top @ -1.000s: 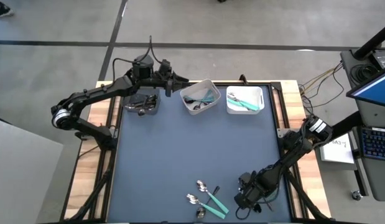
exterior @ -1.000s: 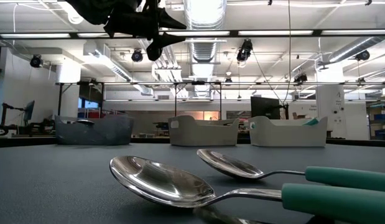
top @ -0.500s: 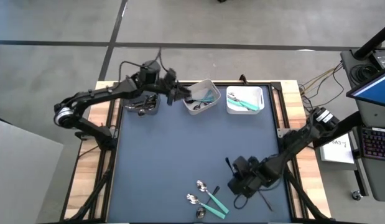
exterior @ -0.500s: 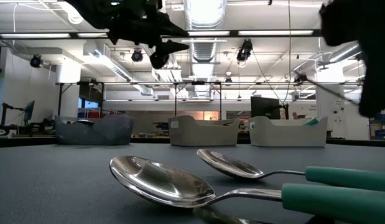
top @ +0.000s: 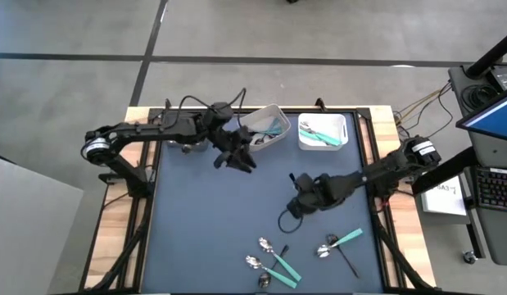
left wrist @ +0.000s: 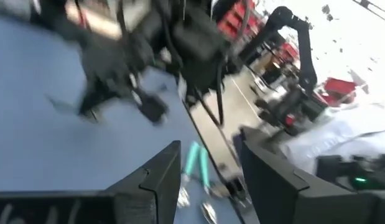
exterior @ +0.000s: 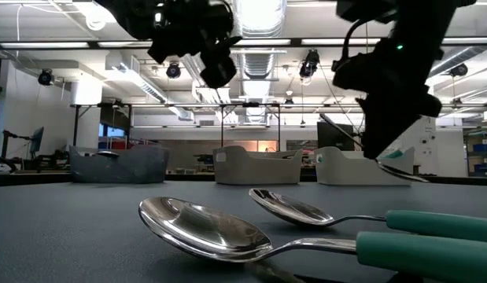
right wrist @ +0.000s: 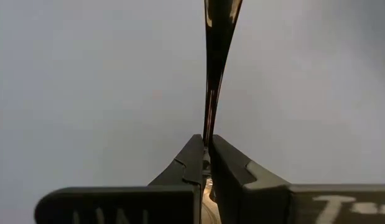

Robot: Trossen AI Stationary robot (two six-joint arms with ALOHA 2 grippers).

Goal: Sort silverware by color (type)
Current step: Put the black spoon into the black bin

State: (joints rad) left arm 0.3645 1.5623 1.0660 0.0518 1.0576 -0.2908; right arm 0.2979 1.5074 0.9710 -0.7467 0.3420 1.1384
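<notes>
My right gripper (top: 299,205) hangs over the middle of the blue mat, shut on a thin dark-handled spoon (top: 282,221). The spoon's bowl (exterior: 402,174) shows in the low view. My left gripper (top: 234,157) is open in the air just in front of the bins, and nothing is between its fingers (left wrist: 156,180). Two teal-handled spoons (top: 273,258) lie flat near the mat's front edge. Right of them lie a third teal spoon (top: 341,241) and a dark utensil (top: 349,261). My right gripper pinches the spoon's thin dark shaft (right wrist: 208,127) edge-on between its two fingers, slanting down from above. The spoon runs on ahead of the fingertips. It hangs tilted and clear of the mat, bowl end lowest.
Two white bins (top: 265,127) (top: 323,131) with teal-handled pieces stand at the mat's far edge. My left arm partly covers a dark grey bin (top: 187,141) to their left. Bare mat lies between the bins and the spoons at the front.
My right gripper has risen from the front right corner and moved toward the mat's middle with the dark spoon lifted clear. That uncovered the teal spoon and dark utensil there. My left gripper has swung from above the bins toward the near side, sinking and tipping toward level.
</notes>
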